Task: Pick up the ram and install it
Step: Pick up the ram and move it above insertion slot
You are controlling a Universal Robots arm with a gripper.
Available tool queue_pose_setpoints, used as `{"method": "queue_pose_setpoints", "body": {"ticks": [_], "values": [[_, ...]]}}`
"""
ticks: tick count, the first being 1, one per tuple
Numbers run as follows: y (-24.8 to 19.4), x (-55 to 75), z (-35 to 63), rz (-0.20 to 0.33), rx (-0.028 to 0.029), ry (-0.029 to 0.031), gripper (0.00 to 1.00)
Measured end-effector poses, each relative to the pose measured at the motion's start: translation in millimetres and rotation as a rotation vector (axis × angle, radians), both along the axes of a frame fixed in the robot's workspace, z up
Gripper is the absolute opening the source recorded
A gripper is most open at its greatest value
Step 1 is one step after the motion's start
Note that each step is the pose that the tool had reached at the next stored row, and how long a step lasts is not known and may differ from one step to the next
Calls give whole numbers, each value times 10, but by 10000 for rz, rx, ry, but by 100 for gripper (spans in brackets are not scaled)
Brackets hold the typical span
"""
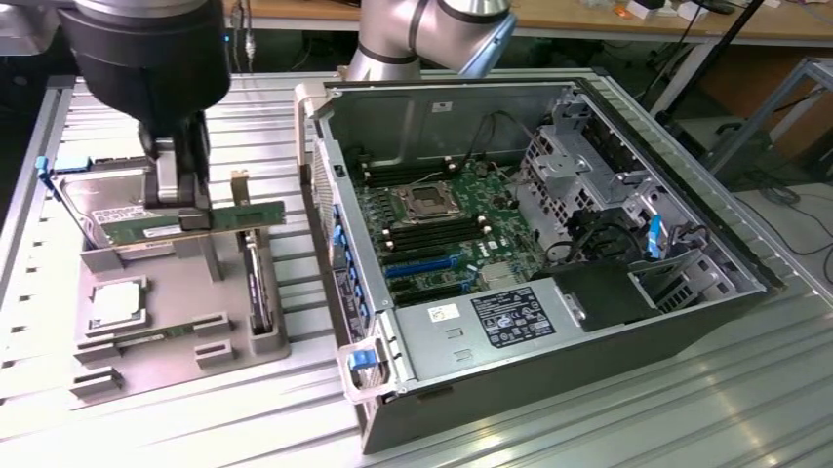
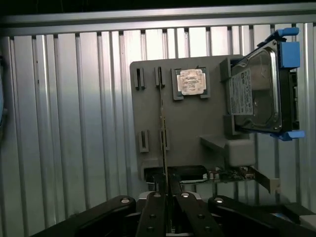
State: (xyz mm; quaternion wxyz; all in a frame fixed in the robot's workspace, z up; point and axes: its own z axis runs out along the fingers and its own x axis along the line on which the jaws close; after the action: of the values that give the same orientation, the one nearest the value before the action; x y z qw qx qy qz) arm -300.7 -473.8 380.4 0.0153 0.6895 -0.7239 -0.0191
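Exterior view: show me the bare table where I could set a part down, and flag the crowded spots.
Free: the ribbed table nearer the camera than the gray tray, and the corner at the exterior view's right of the computer case. The strip between tray and case is narrow. Crowded: the tray, where the gripper holds the ram.

Robotics lab: ribbed aluminium worktable, open PC case, grey parts fixture, workbenches behind.

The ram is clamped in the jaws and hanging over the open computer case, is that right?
No. The ram is clamped in the jaws, but it hangs over the grey parts tray, on the exterior view's left of the open computer case, as the exterior view shows.
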Motion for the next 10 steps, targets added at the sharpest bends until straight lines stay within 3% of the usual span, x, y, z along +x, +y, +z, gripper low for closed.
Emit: {"method": "queue_pose_setpoints", "body": {"ticks": [3,10], "values": [[16,136,0,0,34,40,14],[97,550,-3,1,188,143,14]]}}
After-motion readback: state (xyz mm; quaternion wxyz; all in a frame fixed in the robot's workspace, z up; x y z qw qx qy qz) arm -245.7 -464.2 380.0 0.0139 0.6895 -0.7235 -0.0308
